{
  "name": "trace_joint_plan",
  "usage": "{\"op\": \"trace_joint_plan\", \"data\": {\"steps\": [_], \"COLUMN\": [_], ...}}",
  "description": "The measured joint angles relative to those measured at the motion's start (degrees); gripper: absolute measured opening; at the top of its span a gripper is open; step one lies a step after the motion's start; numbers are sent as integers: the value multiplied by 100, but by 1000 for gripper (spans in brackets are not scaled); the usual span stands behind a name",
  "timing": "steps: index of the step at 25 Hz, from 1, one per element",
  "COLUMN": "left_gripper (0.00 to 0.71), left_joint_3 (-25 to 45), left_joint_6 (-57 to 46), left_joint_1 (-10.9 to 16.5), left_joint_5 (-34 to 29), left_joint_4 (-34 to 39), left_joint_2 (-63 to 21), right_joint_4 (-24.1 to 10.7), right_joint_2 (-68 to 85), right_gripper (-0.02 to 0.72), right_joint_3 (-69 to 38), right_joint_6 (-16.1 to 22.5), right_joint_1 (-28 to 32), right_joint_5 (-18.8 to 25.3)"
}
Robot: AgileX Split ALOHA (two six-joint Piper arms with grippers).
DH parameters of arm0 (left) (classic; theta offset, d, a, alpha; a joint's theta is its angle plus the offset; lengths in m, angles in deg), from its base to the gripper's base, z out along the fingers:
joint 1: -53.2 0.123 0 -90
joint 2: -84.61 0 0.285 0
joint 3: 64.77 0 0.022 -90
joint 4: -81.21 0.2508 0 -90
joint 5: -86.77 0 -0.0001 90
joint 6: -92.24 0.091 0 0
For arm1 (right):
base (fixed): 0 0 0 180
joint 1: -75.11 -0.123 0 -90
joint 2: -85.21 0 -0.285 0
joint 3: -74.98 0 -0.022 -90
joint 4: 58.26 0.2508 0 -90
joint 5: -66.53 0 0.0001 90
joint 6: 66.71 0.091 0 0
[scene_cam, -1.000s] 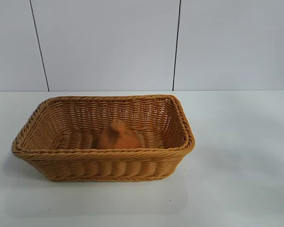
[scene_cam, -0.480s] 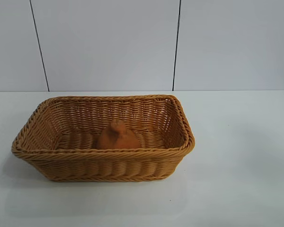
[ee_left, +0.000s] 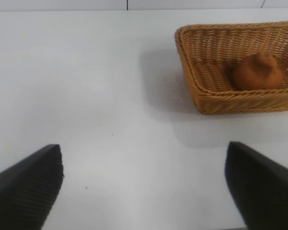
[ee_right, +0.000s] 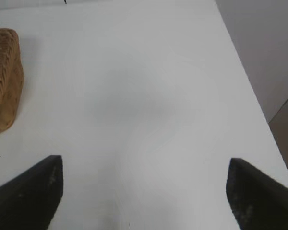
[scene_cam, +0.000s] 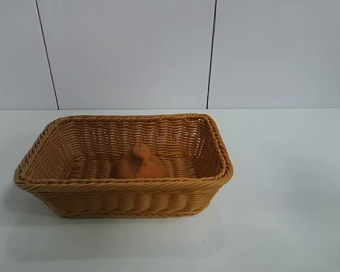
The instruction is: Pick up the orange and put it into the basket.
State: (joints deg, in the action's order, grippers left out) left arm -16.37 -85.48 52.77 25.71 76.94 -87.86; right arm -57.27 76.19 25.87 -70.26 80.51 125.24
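The orange (scene_cam: 140, 163) is a dull orange-brown lumpy fruit with a knob on top. It rests inside the basket (scene_cam: 51, 146), a large tan woven wicker basket on the white table. Both also show in the left wrist view: the orange (ee_left: 257, 72) lies in the basket (ee_left: 192, 72). My left gripper (ee_left: 144, 187) is open and empty over bare table, well apart from the basket. My right gripper (ee_right: 145, 189) is open and empty over bare table, with a corner of the basket (ee_right: 4, 76) off to one side. Neither arm shows in the exterior view.
The white table (scene_cam: 283, 187) spreads around the basket. A pale panelled wall (scene_cam: 130, 51) stands behind it. In the right wrist view the table's edge (ee_right: 252, 86) runs close by, with a drop beyond it.
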Motion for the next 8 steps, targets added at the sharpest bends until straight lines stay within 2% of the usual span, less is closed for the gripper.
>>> {"op": "trace_joint_plan", "data": {"steps": [8], "left_gripper": [651], "left_joint_3": [0], "left_joint_6": [0], "left_joint_1": [0], "left_joint_5": [0], "left_joint_4": [0], "left_joint_2": [0], "right_joint_4": [0], "right_joint_2": [158], "right_gripper": [632], "right_joint_3": [0], "right_joint_6": [-6], "right_joint_1": [0], "right_joint_5": [0]}}
